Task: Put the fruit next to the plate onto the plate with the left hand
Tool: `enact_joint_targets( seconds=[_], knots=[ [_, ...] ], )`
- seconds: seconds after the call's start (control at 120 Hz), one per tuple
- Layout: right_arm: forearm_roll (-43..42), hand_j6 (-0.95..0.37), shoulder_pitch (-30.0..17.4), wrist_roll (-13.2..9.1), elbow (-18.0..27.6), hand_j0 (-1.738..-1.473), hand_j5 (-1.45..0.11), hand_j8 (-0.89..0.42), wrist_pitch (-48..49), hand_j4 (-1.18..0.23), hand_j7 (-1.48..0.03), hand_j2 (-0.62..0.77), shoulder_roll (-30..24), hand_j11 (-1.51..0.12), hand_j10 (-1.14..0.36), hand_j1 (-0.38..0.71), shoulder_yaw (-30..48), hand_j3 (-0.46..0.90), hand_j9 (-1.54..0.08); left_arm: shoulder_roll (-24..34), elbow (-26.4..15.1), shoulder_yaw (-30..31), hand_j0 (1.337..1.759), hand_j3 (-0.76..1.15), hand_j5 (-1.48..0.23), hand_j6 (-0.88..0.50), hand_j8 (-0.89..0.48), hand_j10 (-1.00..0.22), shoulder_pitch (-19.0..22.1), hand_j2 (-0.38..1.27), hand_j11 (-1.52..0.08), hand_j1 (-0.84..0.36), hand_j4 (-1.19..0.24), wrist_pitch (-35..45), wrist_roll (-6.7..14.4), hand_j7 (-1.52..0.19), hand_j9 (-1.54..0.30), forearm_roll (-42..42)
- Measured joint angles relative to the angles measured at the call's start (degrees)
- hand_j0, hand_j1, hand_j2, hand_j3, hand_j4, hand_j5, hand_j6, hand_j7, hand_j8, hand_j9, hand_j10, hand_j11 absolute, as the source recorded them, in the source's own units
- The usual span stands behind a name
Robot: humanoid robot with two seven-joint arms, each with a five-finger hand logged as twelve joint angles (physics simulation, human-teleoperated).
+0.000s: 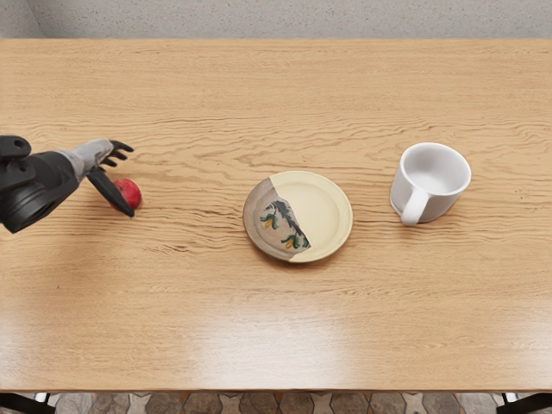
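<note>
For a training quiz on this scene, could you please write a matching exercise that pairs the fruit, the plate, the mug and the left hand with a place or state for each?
Things:
1. red fruit
2. plate
3. white mug
4. left hand

Places or states:
A. right part of the table
B. middle of the table, part brown, part cream
C. fingers spread, arm coming in from the left edge
D. left of the plate, partly behind the hand's thumb

Pairs: 1-D, 2-B, 3-A, 4-C.

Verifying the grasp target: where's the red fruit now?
Head view: the red fruit sits at the left of the table, well left of the plate, partly hidden by the thumb of the open left hand.
</note>
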Motion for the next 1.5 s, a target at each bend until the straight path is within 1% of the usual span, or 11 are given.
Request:
enact_joint_targets(
  seconds=[0.108,0.242,0.417,0.475,0.6,0.892,0.95,0.983,1.275,1.417,1.5],
  knots=[
    [0.0,-0.02,0.0,0.0,0.0,-1.658,-0.03,-0.02,0.0,-0.02,-0.03,0.0,0.0,-0.03,-0.02,-0.32,0.0,0.0,-0.03,-0.1,-0.1,0.0,1.658,0.0,-0.32,-0.25,-0.25,-0.25,0.0,0.05,-0.32,0.05,-0.25,1.2,0.0,-0.32,-0.32,1.3],
    [0.0,-0.02,0.0,0.0,0.0,-1.658,-0.03,-0.02,0.0,-0.02,-0.03,0.0,0.0,-0.03,-0.02,-0.32,0.0,0.0,-0.03,-0.2,-0.7,0.1,1.658,0.0,-0.38,-0.3,-0.3,-0.3,0.0,0.06,-0.38,0.0,-0.3,2.0,0.0,-0.38,-0.38,2.4],
    [0.0,-0.02,0.0,0.0,0.0,-1.658,-0.03,-0.02,0.0,-0.02,-0.03,0.0,0.0,-0.03,-0.02,-0.32,0.0,0.0,-0.03,0.4,-3.6,0.1,1.658,0.0,-0.43,-0.33,-0.33,-0.33,0.1,0.07,-0.43,-0.04,-0.33,2.3,0.0,-0.43,-0.43,2.8],
    [0.0,-0.02,0.0,0.0,0.0,-1.658,-0.03,-0.02,0.0,-0.02,-0.03,0.0,0.0,-0.03,-0.02,-0.32,0.0,0.0,-0.03,0.7,-4.1,0.2,1.658,0.0,-0.44,-0.34,-0.34,-0.34,1.0,0.07,-0.44,-0.05,-0.34,2.3,0.0,-0.44,-0.44,2.9],
    [0.0,-0.02,0.0,0.0,0.0,-1.658,-0.03,-0.02,0.0,-0.02,-0.03,0.0,0.0,-0.03,-0.02,-0.32,0.0,0.0,-0.03,0.8,-4.5,0.4,1.658,0.0,-0.46,-0.35,-0.35,-0.35,1.1,0.07,-0.46,-0.07,-0.35,2.4,0.0,-0.46,-0.46,2.9],
    [0.0,-0.02,0.0,0.0,0.0,-1.658,-0.03,-0.02,0.0,-0.02,-0.03,0.0,0.0,-0.03,-0.02,-0.32,0.0,0.0,-0.03,1.0,-4.7,0.5,1.658,0.0,-0.65,-0.5,-0.47,-0.5,1.1,0.12,-0.65,-0.24,-0.5,2.3,0.2,-0.65,-0.65,3.9],
    [0.0,-0.02,0.0,0.0,0.0,-1.658,-0.03,-0.02,0.0,-0.02,-0.03,0.0,0.0,-0.03,-0.02,-0.32,0.0,0.0,-0.03,1.3,-4.7,0.5,1.658,0.0,-0.68,-0.52,-0.44,-0.52,1.1,0.15,-0.68,-0.26,-0.52,2.3,0.2,-0.68,-0.68,4.1],
    [0.0,-0.02,0.0,0.0,0.0,-1.658,-0.03,-0.02,0.0,-0.02,-0.03,0.0,0.0,-0.03,-0.02,-0.32,0.0,0.0,-0.03,1.3,-4.7,0.5,1.658,0.0,-0.7,-0.51,-0.43,-0.54,1.1,0.16,-0.7,-0.27,-0.53,2.3,0.3,-0.7,-0.7,4.1],
    [0.0,-0.02,0.0,0.0,0.0,-1.658,-0.03,-0.02,0.0,-0.02,-0.03,0.0,0.0,-0.03,-0.02,-0.32,0.0,0.0,-0.03,1.7,-5.1,0.4,1.655,0.0,-0.82,-0.43,-0.35,-0.47,1.0,0.19,-0.8,-0.31,-0.59,2.2,0.3,-0.81,-0.8,4.2],
    [0.0,-0.02,0.0,0.0,0.0,-1.658,-0.03,-0.02,0.0,-0.02,-0.03,0.0,0.0,-0.03,-0.02,-0.32,0.0,0.0,-0.03,1.6,-5.5,0.0,1.654,0.0,-0.84,-0.42,-0.34,-0.46,-0.4,0.2,-0.82,-0.32,-0.6,2.2,0.3,-0.84,-0.82,4.2],
    [0.0,-0.02,0.0,0.0,0.0,-1.658,-0.03,-0.02,0.0,-0.02,-0.03,0.0,0.0,-0.03,-0.02,-0.32,0.0,0.0,-0.03,1.0,-5.6,-0.2,1.654,0.0,-0.86,-0.42,-0.34,-0.47,-2.5,0.19,-0.82,-0.3,-0.6,2.1,0.3,-0.85,-0.83,4.1]
  ],
)
